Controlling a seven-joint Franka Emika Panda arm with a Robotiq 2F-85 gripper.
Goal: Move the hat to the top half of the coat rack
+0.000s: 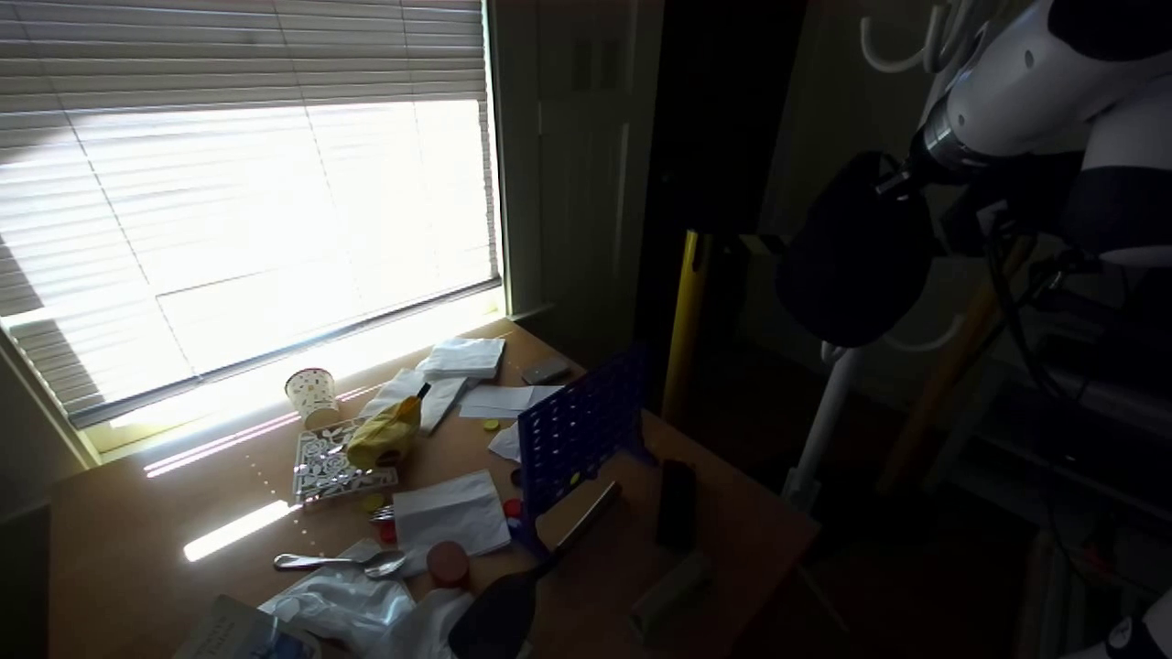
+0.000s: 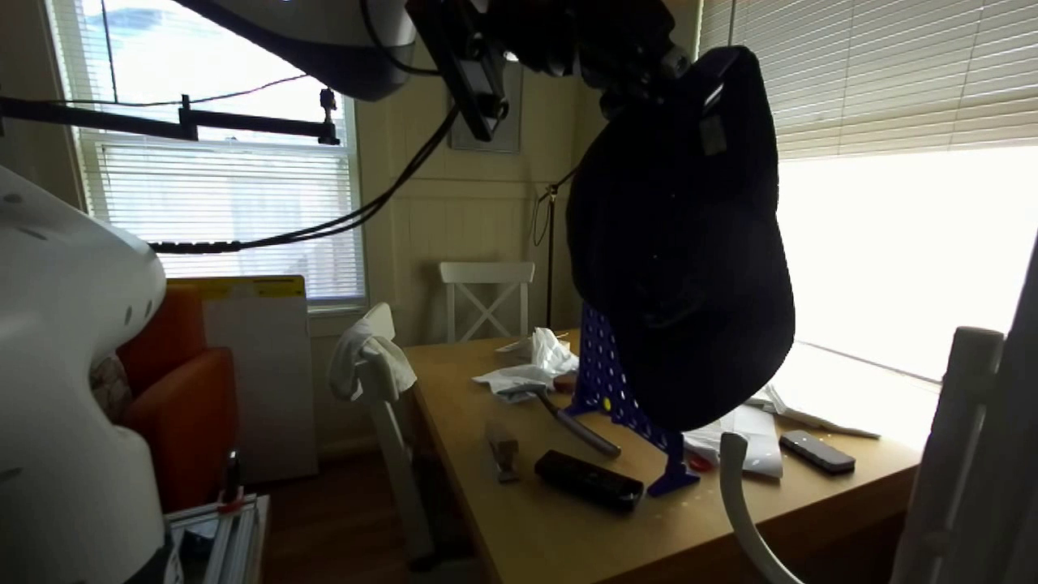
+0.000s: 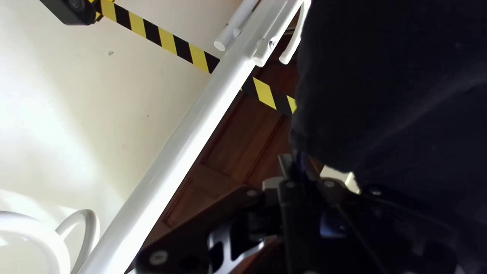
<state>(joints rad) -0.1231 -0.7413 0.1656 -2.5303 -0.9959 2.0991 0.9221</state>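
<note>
The hat (image 1: 856, 261) is a dark soft blob hanging from my gripper (image 1: 895, 181). It also hangs there in an exterior view (image 2: 681, 251), well above the table. In the wrist view the hat (image 3: 380, 76) fills the upper right, and my gripper (image 3: 298, 163) is shut on its edge. The coat rack is a white pole (image 1: 831, 416) with upper hooks (image 1: 902, 64); the hat hides part of the pole. In the wrist view the pole (image 3: 179, 148) runs diagonally left of the hat, with a gap between them. A curved hook (image 2: 742, 503) shows below the hat.
A wooden table (image 1: 751, 513) holds a blue grid game (image 1: 581, 430), a spatula (image 1: 499, 609), a black case (image 2: 588, 478) and papers. A yellow post (image 1: 685, 320) stands near the rack. Striped tape (image 3: 163, 38) crosses behind the pole. Cables (image 2: 324, 223) hang from the arm.
</note>
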